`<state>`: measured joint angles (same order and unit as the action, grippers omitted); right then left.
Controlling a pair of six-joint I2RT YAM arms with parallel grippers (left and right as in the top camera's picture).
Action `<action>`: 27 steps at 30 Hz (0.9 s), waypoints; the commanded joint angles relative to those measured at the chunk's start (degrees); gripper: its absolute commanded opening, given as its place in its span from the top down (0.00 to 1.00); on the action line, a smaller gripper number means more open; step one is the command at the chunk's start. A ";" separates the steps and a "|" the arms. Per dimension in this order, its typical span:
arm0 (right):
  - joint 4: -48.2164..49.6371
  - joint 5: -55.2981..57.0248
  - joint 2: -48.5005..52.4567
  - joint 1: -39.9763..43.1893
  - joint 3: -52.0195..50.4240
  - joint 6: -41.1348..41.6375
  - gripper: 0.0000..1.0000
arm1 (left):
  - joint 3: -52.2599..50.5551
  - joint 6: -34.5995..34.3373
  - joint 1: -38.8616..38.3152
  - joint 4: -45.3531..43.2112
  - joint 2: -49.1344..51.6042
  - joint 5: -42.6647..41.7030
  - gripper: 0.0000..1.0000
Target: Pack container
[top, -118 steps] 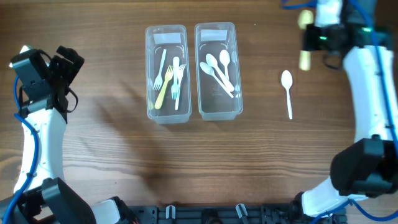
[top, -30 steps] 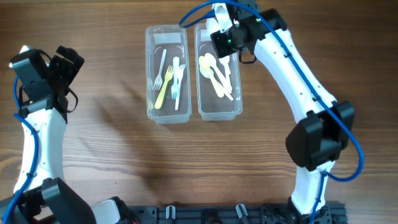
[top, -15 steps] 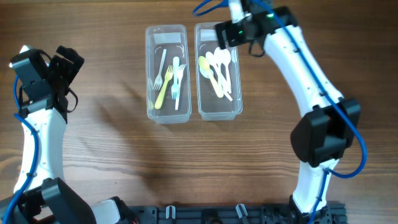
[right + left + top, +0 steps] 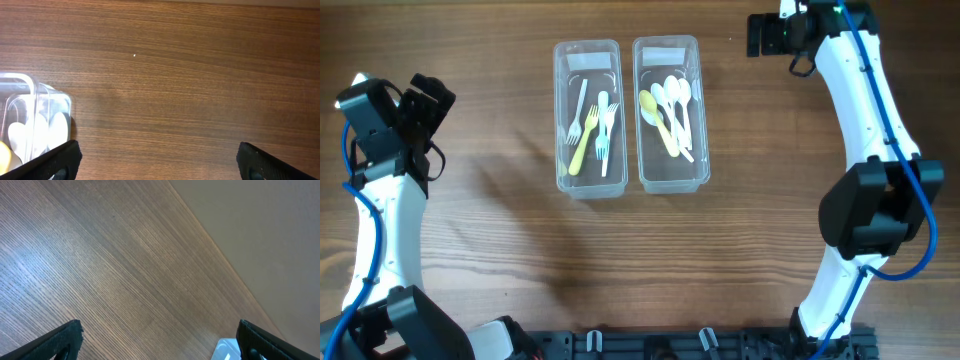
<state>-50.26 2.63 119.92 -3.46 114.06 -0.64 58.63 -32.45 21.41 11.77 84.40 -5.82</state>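
Two clear plastic containers stand side by side at the back middle of the table. The left container (image 4: 558, 120) holds several forks (image 4: 602, 120), one of them yellow. In the right container (image 4: 703, 120) lie white spoons (image 4: 678, 100) and a yellow spoon (image 4: 650, 103). My right gripper (image 4: 757, 35) hovers open and empty to the right of that container, whose corner (image 4: 35, 125) shows in the right wrist view beside my right gripper (image 4: 160, 165). My left gripper (image 4: 428, 97) is open and empty at the far left; the left wrist view shows my left gripper (image 4: 160, 345) over bare wood.
The table's far edge (image 4: 220, 255) runs diagonally through the left wrist view, with a container corner (image 4: 225, 350) at the bottom. A black rail (image 4: 690, 345) lines the front edge of the wooden table (image 4: 620, 260).
My right gripper has opened over the right container and drawn back to the right, leaving the yellow spoon inside. The white spoon that lay on the table earlier is gone. The left arm has not moved.
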 commanded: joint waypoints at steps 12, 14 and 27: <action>0.11 0.57 -9.05 -0.59 0.02 0.79 0.00 | 0.96 -0.37 0.24 -0.11 -0.83 -0.09 0.00; -0.13 1.27 -16.87 -0.59 0.02 0.11 0.00 | 0.96 -0.37 0.24 -0.11 -0.83 -0.07 0.00; -11.26 -0.33 -59.36 -0.59 -0.39 -8.48 0.00 | 0.96 -0.37 0.24 -0.11 -0.83 -0.07 0.00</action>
<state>-57.19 4.49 66.46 -3.60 113.82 -9.10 58.63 -32.45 21.41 11.75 84.40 -5.82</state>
